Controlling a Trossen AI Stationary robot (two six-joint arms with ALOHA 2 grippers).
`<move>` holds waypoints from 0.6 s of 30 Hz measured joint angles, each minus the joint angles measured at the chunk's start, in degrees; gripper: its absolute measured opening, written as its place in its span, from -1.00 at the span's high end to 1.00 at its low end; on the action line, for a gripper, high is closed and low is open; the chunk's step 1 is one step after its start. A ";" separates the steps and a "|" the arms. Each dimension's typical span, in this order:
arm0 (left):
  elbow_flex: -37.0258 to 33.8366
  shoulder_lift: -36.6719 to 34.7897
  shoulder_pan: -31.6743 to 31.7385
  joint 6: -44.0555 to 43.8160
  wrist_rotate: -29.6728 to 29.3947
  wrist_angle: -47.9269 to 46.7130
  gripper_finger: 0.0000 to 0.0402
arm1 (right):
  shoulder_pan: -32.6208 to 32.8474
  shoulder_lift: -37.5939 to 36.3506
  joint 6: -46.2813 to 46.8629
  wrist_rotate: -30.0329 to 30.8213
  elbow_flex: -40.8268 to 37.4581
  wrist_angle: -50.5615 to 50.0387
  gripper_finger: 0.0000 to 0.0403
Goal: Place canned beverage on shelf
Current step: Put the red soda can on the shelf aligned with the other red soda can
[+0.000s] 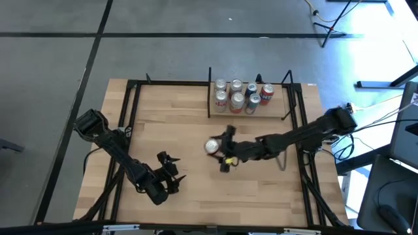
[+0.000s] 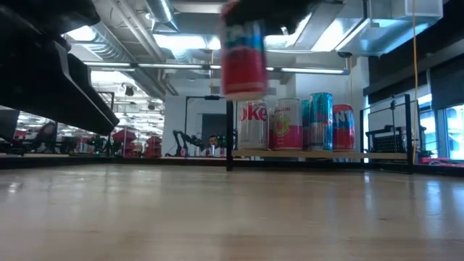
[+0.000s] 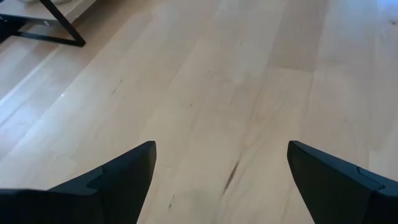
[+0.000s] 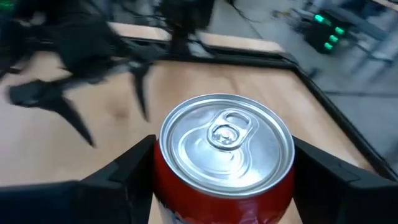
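I've got the right claw point(image 4: 224, 180) clamped on a red can point(image 4: 226, 155), upright, lifted clear of the bench point(image 1: 196, 143) near its middle; the shelf point(image 1: 274, 112) sits at the far edge with seven cans point(image 1: 240, 94); left claw point(image 1: 171, 171) near left, fingers apart, empty.

The light-wood table point(image 1: 196, 130) carries a black-framed shelf point(image 1: 215, 112) against its far edge, toward the right corner. Seven upright cans point(image 1: 236, 100) stand on the shelf's board in two rows.
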 joint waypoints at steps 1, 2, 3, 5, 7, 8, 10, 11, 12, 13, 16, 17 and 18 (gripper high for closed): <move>0.00 0.00 -0.01 0.00 -0.02 0.04 -0.75 | -0.02 -1.89 0.72 0.97 -1.37 -0.90 -0.33; 0.00 -0.01 -0.01 0.00 -0.02 0.03 -0.75 | -0.15 -3.77 1.47 1.87 -2.79 -1.87 -0.33; 0.01 -0.02 0.00 0.00 -0.04 0.03 -0.75 | -0.18 -5.74 2.06 2.95 -4.37 -2.87 -0.33; 0.02 -0.02 0.01 -0.02 -0.19 -0.15 -0.75 | -0.17 -10.07 3.62 5.50 -7.60 -4.75 -0.33; 0.01 -0.02 0.01 -0.02 -0.24 -0.15 -0.75 | -0.16 -14.86 5.79 8.82 -10.48 -6.40 -0.33; 0.00 -0.02 -0.01 -0.02 -0.24 -0.17 -0.75 | -0.16 -17.49 7.19 10.18 -12.00 -7.59 -0.33; 0.02 -0.02 -0.01 -0.02 -0.26 -0.12 -0.75 | -0.11 -22.41 9.92 12.92 -15.24 -10.30 -0.33; 0.00 -0.02 -0.01 -0.04 -0.25 -0.11 -0.75 | -0.11 -24.89 11.39 14.14 -16.91 -11.72 -0.33; 0.02 -0.02 -0.01 -0.04 -0.26 -0.08 -0.75 | -0.11 -27.23 12.89 15.36 -18.53 -13.06 -0.33; 0.02 -0.02 0.01 -0.04 -0.28 -0.05 -0.75 | -0.12 -29.63 14.40 16.51 -20.05 -14.51 -0.33; 0.02 -0.02 0.00 -0.04 -0.28 0.20 -0.75 | -0.16 -36.35 18.81 20.57 -23.70 -19.41 -0.33; 0.02 -0.02 -0.01 -0.04 -0.31 0.29 -0.75 | -0.16 -38.32 20.01 21.52 -24.85 -21.06 -0.33; 0.02 -0.02 -0.01 -0.04 -0.31 0.32 -0.75 | -0.17 -40.05 21.17 22.26 -25.73 -22.56 -0.33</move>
